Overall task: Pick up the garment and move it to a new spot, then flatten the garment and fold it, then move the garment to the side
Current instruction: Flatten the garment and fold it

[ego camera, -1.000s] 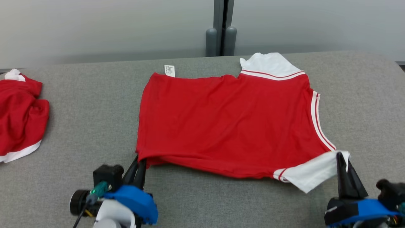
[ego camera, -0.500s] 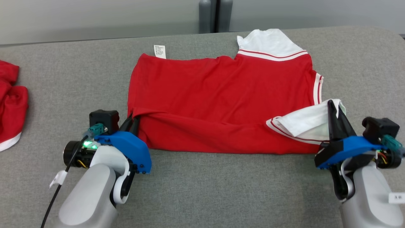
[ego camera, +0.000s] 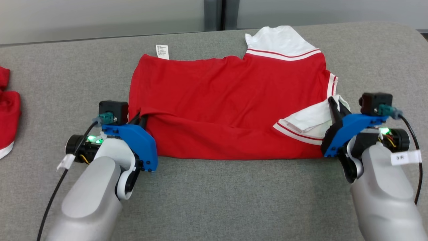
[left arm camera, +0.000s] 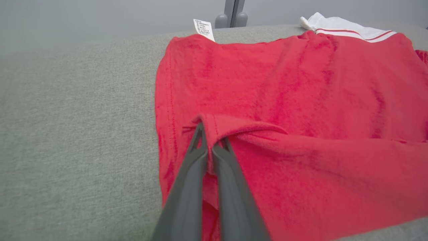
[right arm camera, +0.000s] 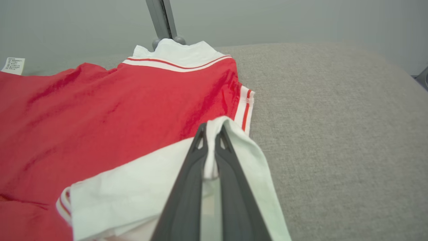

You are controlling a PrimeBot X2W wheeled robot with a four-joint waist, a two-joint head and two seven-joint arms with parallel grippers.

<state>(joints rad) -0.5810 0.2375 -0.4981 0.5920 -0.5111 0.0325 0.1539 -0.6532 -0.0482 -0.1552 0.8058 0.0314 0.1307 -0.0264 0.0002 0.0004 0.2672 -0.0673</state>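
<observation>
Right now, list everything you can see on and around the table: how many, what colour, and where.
garment: one, red with white sleeves and striped trim, spread mid-table, near edge raised over itself.
care label: one, white, at the garment's far edge, toward the left.
second garment: one, red with white trim, crumpled at the table's left edge.
table: one, grey fabric top.
post: one, grey, behind the table.
left forearm: one, pale grey, near left.
right forearm: one, pale grey, near right.
left fingers: two, dark, shut on the garment's near left corner.
right fingers: two, dark, shut on the near white sleeve.
</observation>
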